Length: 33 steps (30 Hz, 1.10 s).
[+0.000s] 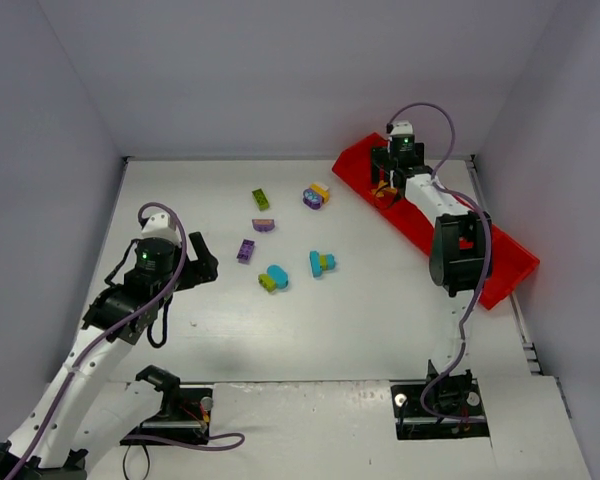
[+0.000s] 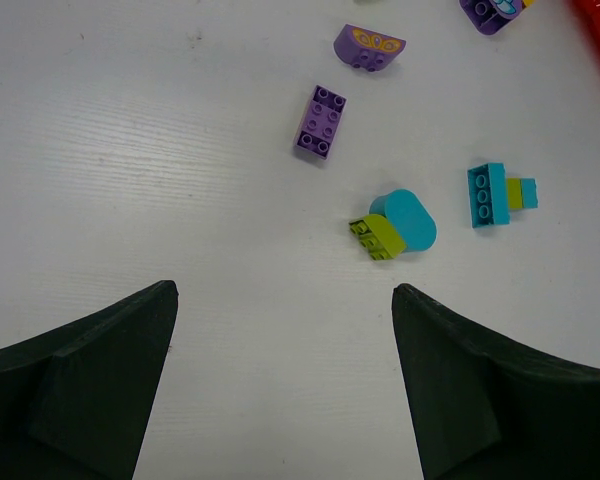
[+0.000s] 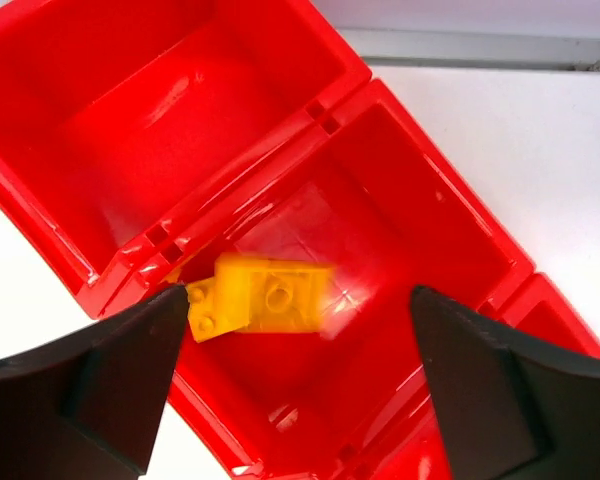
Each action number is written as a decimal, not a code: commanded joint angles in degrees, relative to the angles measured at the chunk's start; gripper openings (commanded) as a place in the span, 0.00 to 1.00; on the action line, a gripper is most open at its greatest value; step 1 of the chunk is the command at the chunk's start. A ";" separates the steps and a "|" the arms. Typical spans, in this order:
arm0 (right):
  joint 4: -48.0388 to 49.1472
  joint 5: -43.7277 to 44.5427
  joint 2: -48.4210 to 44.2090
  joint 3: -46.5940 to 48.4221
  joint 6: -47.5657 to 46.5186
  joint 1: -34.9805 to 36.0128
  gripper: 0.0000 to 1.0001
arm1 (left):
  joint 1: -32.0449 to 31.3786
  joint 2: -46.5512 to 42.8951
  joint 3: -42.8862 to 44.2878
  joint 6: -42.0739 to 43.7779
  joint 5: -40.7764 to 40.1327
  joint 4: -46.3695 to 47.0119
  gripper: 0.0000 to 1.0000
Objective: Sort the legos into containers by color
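My right gripper (image 3: 298, 292) is open over a compartment of the red tray (image 3: 310, 115), at the tray's far end (image 1: 355, 160). An orange-yellow lego (image 3: 265, 295) lies blurred in that compartment between my fingers; it also shows in the top view (image 1: 384, 192). My left gripper (image 2: 285, 290) is open and empty above the bare table, short of the loose legos. Ahead of it lie a purple brick (image 2: 321, 121), a purple dome piece (image 2: 369, 46), a cyan dome with a lime brick (image 2: 395, 227) and a cyan brick with a lime bit (image 2: 495, 193).
In the top view a lime brick (image 1: 261, 199) and a purple and yellow cluster (image 1: 315, 195) lie farther back. The compartment beside the yellow lego (image 3: 180, 110) holds nothing. White walls enclose the table on three sides.
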 commanded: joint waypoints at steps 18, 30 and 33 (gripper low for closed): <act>1.66 4.35 -16.61 -11.34 22.16 30.11 0.92 | -0.11 0.91 2.74 0.84 -3.45 2.22 0.82; -5.98 12.01 0.43 2.71 33.53 44.28 0.86 | -0.11 -4.28 3.09 0.49 -4.69 -3.40 0.82; -7.22 12.10 4.48 6.59 33.97 44.90 0.79 | -0.11 -5.95 3.35 0.58 -5.21 -5.07 0.82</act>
